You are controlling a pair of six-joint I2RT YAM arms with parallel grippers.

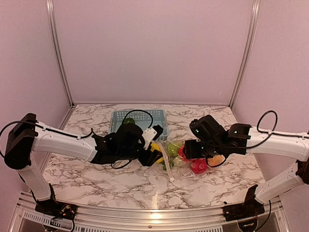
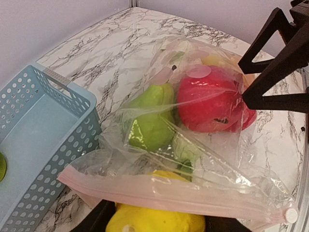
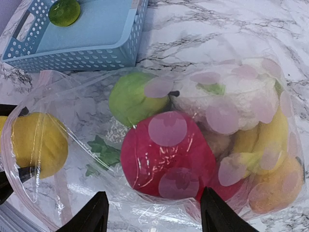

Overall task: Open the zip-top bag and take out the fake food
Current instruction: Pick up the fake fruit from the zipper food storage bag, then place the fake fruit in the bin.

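Left pincer [image 2: 159, 221] clamped on a glossy yellow plastic lemon [image 3: 38, 142]; right pincer [image 3: 153, 192] spread wide, holding nothing.
The lemon sits by the pink zipper strip [image 2: 183, 193] of the clear crinkly zip-top bag [image 2: 217, 159], lying mid-way across the marbled desk [image 1: 96, 179], red plastic apple [image 3: 166, 159] inside, just beside the light blue slotted basket [image 1: 140, 121].

Zip-top bag [image 3: 91, 116] clear crinkly plastic; fake food [image 3: 166, 154] glossy plastic; basket [image 3: 87, 58] matt plastic; table [image 3: 217, 29] smooth marble-look.

1. Left wrist view: lemon [image 2: 154, 223] cut by the bottom edge, blue basket [image 2: 48, 145] by the left edge.
2. Top view, centre: left gripper [image 1: 155, 155] and right gripper [image 1: 189, 150] hide part of the zip-top bag [image 1: 175, 166].
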